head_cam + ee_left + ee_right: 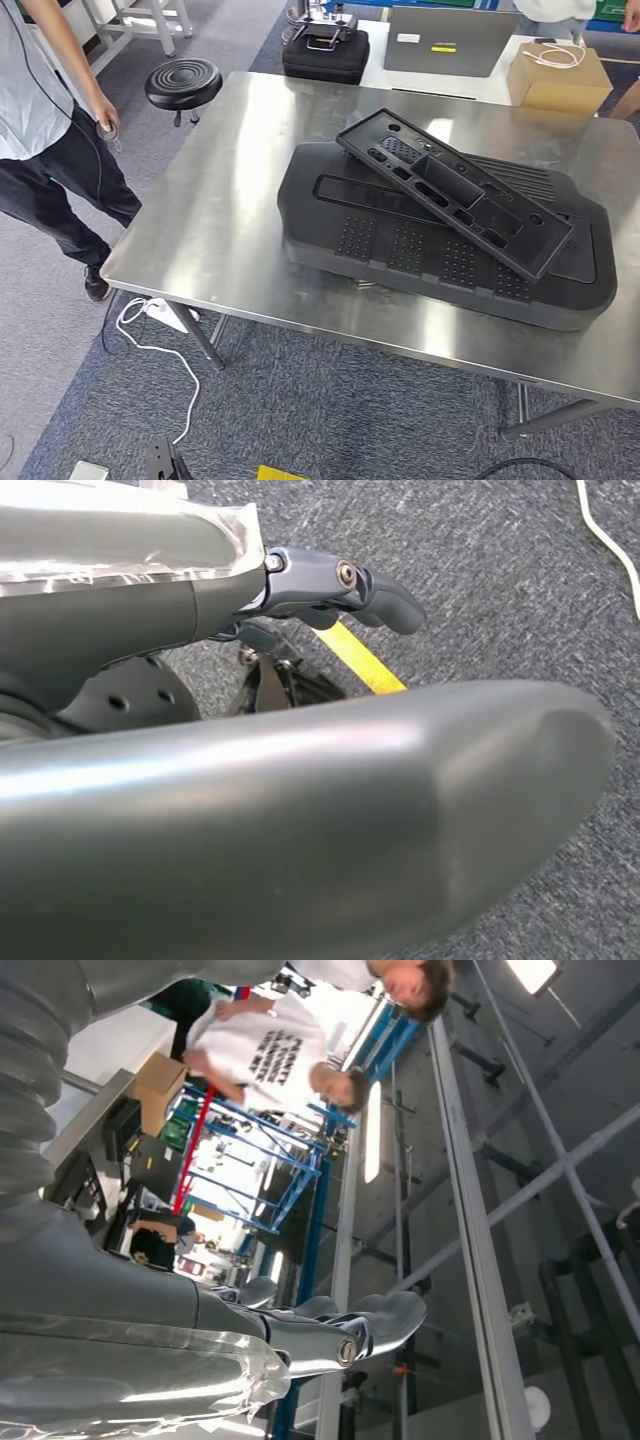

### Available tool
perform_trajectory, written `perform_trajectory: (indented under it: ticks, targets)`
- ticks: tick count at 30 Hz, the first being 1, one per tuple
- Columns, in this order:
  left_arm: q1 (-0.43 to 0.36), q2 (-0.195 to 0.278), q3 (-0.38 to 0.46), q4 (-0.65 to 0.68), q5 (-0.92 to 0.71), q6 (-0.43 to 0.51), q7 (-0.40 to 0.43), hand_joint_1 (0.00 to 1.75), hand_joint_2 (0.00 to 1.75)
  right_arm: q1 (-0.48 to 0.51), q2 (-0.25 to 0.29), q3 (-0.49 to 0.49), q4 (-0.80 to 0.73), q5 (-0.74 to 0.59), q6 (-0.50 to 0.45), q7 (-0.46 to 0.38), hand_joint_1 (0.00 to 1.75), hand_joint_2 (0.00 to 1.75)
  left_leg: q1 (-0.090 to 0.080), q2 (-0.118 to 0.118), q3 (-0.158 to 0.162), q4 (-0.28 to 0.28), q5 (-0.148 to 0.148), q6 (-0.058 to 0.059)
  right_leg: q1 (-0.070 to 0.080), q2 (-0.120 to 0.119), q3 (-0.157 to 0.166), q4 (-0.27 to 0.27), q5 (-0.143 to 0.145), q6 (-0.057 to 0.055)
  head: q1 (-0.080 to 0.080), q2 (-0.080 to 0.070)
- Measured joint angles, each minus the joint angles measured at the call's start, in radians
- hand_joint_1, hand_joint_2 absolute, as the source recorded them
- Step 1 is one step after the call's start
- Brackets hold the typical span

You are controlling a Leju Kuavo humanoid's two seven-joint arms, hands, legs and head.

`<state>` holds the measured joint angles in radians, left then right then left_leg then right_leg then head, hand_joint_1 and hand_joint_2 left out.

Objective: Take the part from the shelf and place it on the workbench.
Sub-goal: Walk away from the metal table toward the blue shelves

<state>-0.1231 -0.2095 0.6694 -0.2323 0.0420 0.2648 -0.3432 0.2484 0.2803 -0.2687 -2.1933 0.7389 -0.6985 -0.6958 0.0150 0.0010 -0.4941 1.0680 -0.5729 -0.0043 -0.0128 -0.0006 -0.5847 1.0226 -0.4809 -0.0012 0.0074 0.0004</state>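
1 slotted black part (453, 190) is laid tilted across a larger black panel (423, 250) on the steel workbench (226, 220). Left hand (332, 585) and right hand (332, 1335) are seen empty, fingers apparently apart, mostly hidden.

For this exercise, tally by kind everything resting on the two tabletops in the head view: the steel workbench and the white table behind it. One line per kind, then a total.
Black plastic parts on the steel workbench: 2 (large base panel, slotted panel lying across it)
Black case: 1
Laptop: 1
Cardboard box: 1
Total: 5
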Motion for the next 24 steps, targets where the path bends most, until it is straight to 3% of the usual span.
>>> perform_trajectory:
  ticks: [2, 5, 7, 9, 10, 11, 12, 13, 15, 17, 19, 21, 22, 24]
  targets:
    - [0.000, 0.000, 0.000, 0.000, 0.000, 0.000, -0.001, 0.00, 0.00, 0.001, 0.002, -0.001, -0.002, 0.000, 0.000, 0.000, 0.00, 1.75, -0.003, 0.000, 0.021, -0.056, 0.014, 0.003, 0.002, 0.001, -0.006, 0.003, 0.009, 0.013, 0.001, 0.000]
    - [0.000, 0.000, 0.000, 0.000, 0.000, 0.000, -0.001, 0.00, 0.00, 0.003, 0.004, -0.002, -0.003, 0.000, 0.000, 0.000, 0.00, 1.75, -0.003, 0.000, 0.007, -0.062, 0.025, 0.018, 0.000, 0.001, -0.018, 0.009, 0.009, 0.033, 0.002, 0.000]
    - [-0.001, 0.000, 0.000, 0.000, 0.000, 0.000, -0.003, 0.00, 0.00, 0.004, 0.004, -0.002, -0.004, -0.002, 0.000, 0.000, 0.00, 1.75, -0.002, 0.004, -0.007, -0.065, 0.039, 0.035, -0.002, 0.001, -0.038, 0.068, -0.052, 0.042, 0.003, 0.000]
    - [0.000, 0.000, 0.001, 0.000, 0.000, 0.000, -0.004, 0.00, 0.00, 0.006, 0.004, -0.003, -0.004, -0.006, 0.000, 0.000, 0.00, 1.75, -0.008, 0.008, -0.024, -0.064, 0.052, 0.044, -0.002, 0.001, -0.071, 0.189, -0.137, 0.047, 0.003, 0.000]
    - [0.001, 0.000, 0.002, 0.000, 0.000, 0.000, -0.004, 0.00, 0.00, 0.007, 0.004, -0.005, -0.004, -0.008, 0.000, 0.000, 0.00, 1.75, -0.011, 0.008, -0.032, -0.063, 0.058, 0.047, -0.002, 0.001, -0.080, 0.240, -0.161, 0.048, 0.003, 0.000]
    - [0.002, 0.000, 0.003, 0.000, 0.000, 0.000, -0.004, 0.00, 0.00, 0.009, 0.004, -0.007, -0.004, -0.011, 0.000, 0.000, 0.00, 1.75, -0.015, 0.009, -0.041, -0.062, 0.064, 0.049, -0.002, 0.001, -0.074, 0.262, -0.164, 0.047, 0.003, 0.000]
    - [0.003, 0.000, 0.006, 0.000, 0.000, 0.000, -0.003, 0.00, 0.00, 0.009, 0.004, -0.009, -0.004, -0.013, 0.000, 0.000, 0.00, 1.75, -0.019, 0.009, -0.048, -0.061, 0.070, 0.051, 0.000, 0.001, -0.050, 0.243, -0.148, 0.043, 0.003, 0.000]
    - [0.003, 0.000, 0.008, 0.000, 0.000, 0.000, -0.001, 0.00, 0.00, 0.009, 0.004, -0.010, -0.004, -0.015, 0.000, 0.000, 0.00, 1.75, -0.024, 0.009, -0.053, -0.060, 0.074, 0.052, 0.003, 0.002, -0.010, 0.189, -0.122, 0.035, 0.003, 0.000]
    - [0.002, -0.002, 0.011, 0.000, 0.000, 0.000, 0.001, 0.00, 0.00, 0.006, 0.004, -0.012, -0.005, -0.017, 0.000, 0.000, 0.00, 1.75, -0.029, 0.008, -0.061, -0.059, 0.083, 0.051, 0.014, 0.005, 0.083, 0.039, -0.079, 0.008, 0.002, 0.000]
    - [0.001, -0.005, 0.014, 0.000, 0.000, 0.001, 0.003, 0.00, 0.00, 0.004, 0.004, -0.013, -0.007, -0.018, 0.000, 0.000, 0.00, 1.75, -0.025, 0.008, -0.069, -0.059, 0.094, 0.042, 0.027, 0.007, 0.125, -0.045, -0.067, -0.012, 0.001, 0.000]
    - [0.000, -0.005, 0.016, 0.000, 0.000, 0.001, 0.003, 0.00, 0.00, 0.004, 0.004, -0.015, -0.009, -0.018, 0.000, 0.000, 0.00, 1.75, -0.020, 0.008, -0.076, -0.061, 0.104, 0.031, 0.031, 0.006, 0.124, -0.061, -0.055, -0.018, 0.002, 0.000]
    - [0.000, -0.004, 0.017, 0.000, 0.000, 0.002, 0.002, 0.00, 0.00, 0.003, 0.004, -0.016, -0.009, -0.018, 0.000, 0.000, 0.00, 1.75, -0.019, 0.006, -0.087, -0.043, 0.080, 0.022, 0.025, 0.000, 0.117, -0.074, -0.036, -0.025, 0.001, 0.000]
    - [0.000, -0.003, 0.018, 0.000, 0.000, 0.003, 0.002, 0.00, 0.00, 0.003, 0.005, -0.017, -0.009, -0.018, 0.000, 0.000, 0.00, 1.75, -0.018, 0.005, -0.099, -0.009, 0.045, 0.016, 0.020, -0.004, 0.110, -0.078, -0.027, -0.027, 0.000, 0.000]
    - [0.001, -0.002, 0.020, 0.000, 0.000, 0.004, 0.002, 0.00, 0.00, 0.005, 0.006, -0.018, -0.009, -0.017, 0.000, 0.000, 0.00, 1.75, -0.009, 0.005, -0.137, 0.111, -0.041, 0.003, 0.017, -0.008, 0.087, -0.073, -0.014, -0.028, 0.000, 0.000]
